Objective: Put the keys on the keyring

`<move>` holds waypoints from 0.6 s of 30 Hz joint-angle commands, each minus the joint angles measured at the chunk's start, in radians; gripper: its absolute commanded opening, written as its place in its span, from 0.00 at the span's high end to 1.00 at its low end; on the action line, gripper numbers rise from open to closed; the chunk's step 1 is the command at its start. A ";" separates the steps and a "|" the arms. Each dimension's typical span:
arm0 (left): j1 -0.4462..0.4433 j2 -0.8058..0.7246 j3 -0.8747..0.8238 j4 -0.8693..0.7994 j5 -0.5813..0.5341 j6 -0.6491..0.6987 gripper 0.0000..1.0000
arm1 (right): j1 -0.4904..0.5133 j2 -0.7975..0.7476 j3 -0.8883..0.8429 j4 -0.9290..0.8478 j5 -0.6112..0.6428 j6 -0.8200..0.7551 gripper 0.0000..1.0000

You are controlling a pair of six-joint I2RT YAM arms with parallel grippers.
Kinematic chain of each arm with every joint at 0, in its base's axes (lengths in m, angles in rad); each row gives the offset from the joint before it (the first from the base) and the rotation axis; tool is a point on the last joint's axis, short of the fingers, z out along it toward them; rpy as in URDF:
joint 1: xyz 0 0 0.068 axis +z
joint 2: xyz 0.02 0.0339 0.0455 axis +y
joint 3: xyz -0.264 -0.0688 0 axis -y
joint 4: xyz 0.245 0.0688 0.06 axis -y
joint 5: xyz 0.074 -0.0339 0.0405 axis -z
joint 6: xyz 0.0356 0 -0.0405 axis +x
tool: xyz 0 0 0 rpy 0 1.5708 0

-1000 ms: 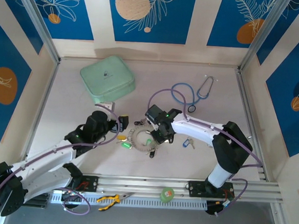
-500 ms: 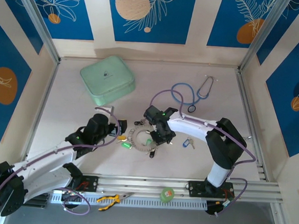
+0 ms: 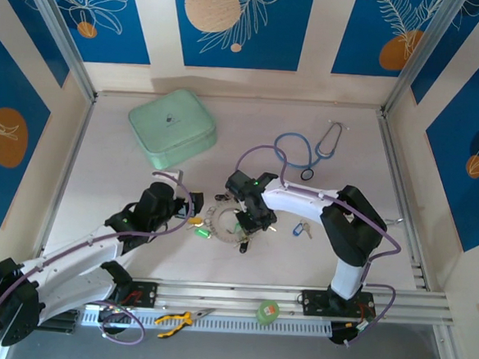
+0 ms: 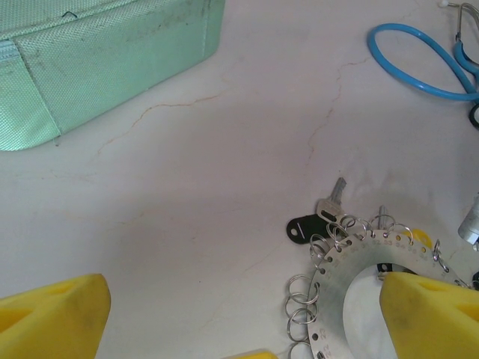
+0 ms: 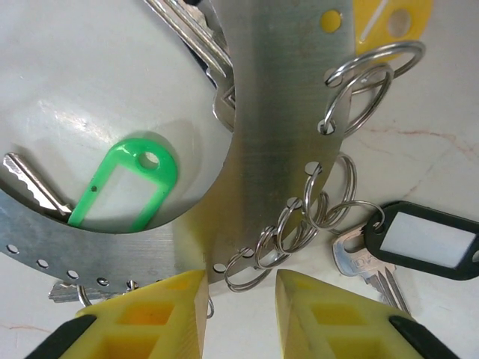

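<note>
I count 1 keyring (image 3: 212,225), mid-counter (image 3: 109,162), between my 2 arms. Flat silver disc, wide hole, punched rim w/ many small split rings (image 5: 340,90).
Right wrist cam, 3 tags: green-tag key (image 5: 123,187) inside hole, black-tag key (image 5: 423,250) just outside rim, yellow tag (image 5: 389,19) at far edge.
Top cam: 1 blue-tag key (image 3: 302,230) loose, right of ring.
R gripper (image 5: 239,280): fingers slightly apart, straddling rim.
L gripper (image 4: 243,284): spread wide, one finger over ring.
Also 1 mint case (image 3: 172,126), 1 stethoscope (image 3: 303,151).

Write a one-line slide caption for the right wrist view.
Right gripper poised at the keyring's rim; green-tagged key inside the hole, black-tagged key outside.
</note>
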 commanded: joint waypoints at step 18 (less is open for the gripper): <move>-0.002 0.009 0.016 0.026 -0.011 0.002 0.08 | 0.037 0.055 0.078 -0.114 0.146 0.003 0.77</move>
